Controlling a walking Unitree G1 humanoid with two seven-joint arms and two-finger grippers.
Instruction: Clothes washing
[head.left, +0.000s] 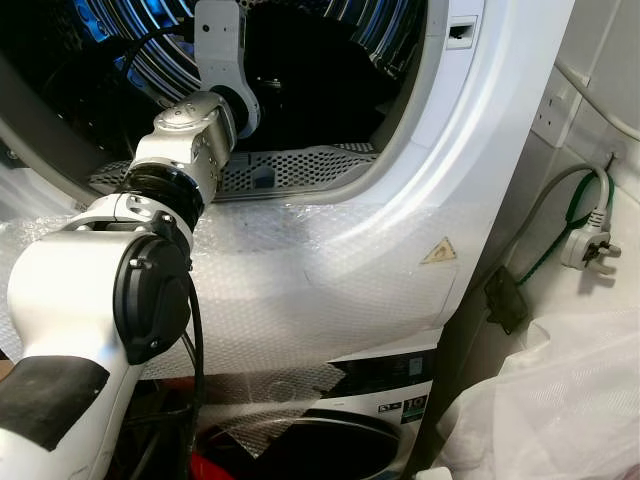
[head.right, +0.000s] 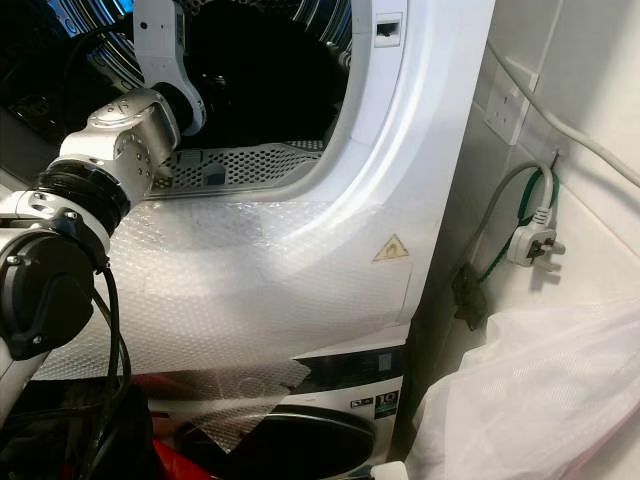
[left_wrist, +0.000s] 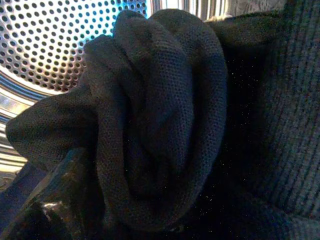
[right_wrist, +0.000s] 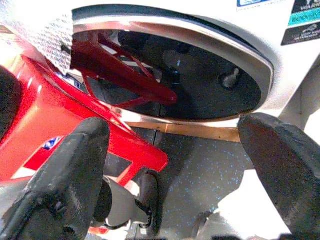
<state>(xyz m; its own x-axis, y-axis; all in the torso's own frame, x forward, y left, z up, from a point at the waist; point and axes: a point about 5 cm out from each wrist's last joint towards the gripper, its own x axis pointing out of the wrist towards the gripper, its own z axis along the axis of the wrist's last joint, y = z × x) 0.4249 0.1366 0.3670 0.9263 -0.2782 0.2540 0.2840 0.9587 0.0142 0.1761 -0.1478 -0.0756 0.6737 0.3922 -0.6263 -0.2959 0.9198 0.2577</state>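
Note:
The upper machine's round door opening (head.left: 330, 90) is in front of me, its dark drum lit blue at the back. My left arm (head.left: 205, 120) reaches up through the opening into the drum. In the left wrist view a dark knitted garment (left_wrist: 165, 120) is bunched right in front of the camera, against the perforated steel drum wall (left_wrist: 45, 45). One black finger (left_wrist: 60, 200) shows under the cloth, with the gripper shut on the garment. My right gripper (right_wrist: 172, 132) hangs low and open, with nothing between its fingers, in front of the lower machine's dark round door (right_wrist: 200, 80).
Bubble wrap (head.left: 300, 280) covers the machine's white front below the opening. A perforated grille (head.left: 300, 165) lies along the lower rim. A grey plug (head.left: 590, 245) on a cable hangs on the right wall under a socket (head.left: 555, 110). A white plastic sheet (head.left: 560, 400) lies at the lower right. A red plastic frame (right_wrist: 50, 130) stands by the lower door.

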